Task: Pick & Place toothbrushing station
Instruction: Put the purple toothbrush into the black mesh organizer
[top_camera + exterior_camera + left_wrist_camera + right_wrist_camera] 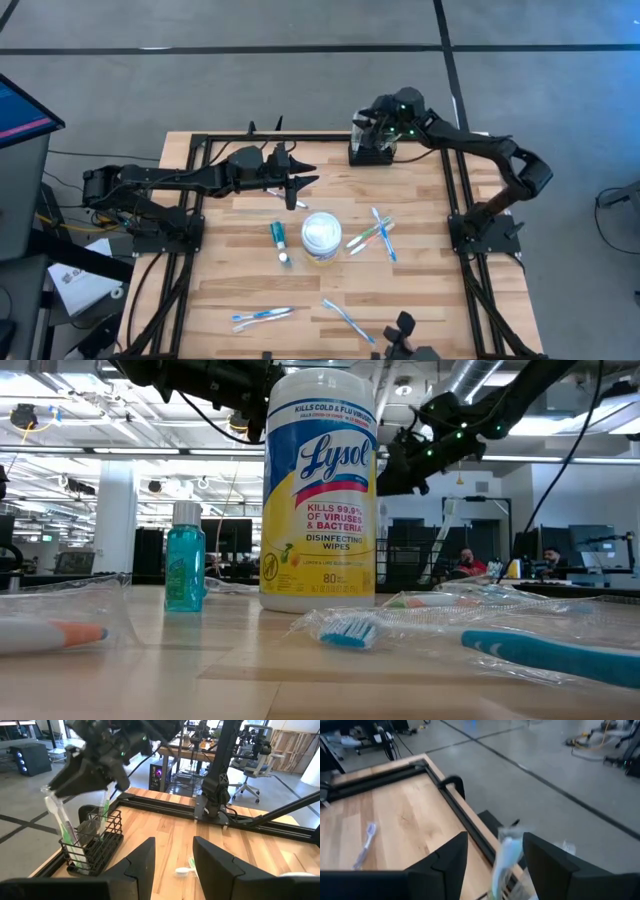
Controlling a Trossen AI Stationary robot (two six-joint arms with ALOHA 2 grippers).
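The toothbrushing station [93, 845], a small black wire rack, stands at the table's far edge [370, 152]. Plastic-wrapped toothbrushes [59, 822] stand upright in it. My right gripper [492, 857] hovers right above the rack [378, 122], open, with the blurred top of a wrapped toothbrush [507, 852] between its fingers. My left gripper [172, 862] is open and holds nothing. It hangs over the table's middle left [300, 182], pointing right across the table. A loose toothbrush [184, 870] lies on the table under it. My right gripper's open fingers stand on either side of the wrapped toothbrush's top [506, 845], coming at it from above and slanting down. Whether a finger touches it, I cannot tell. The toothbrush stands in the rack with its lower end inside.
A white wipes tub [322, 235] stands mid-table with a teal bottle [280, 240] beside it. Loose toothbrushes lie right of the tub [375, 235] and near the front edge [262, 315] [345, 318]. A black frame rail [455, 200] borders the table.
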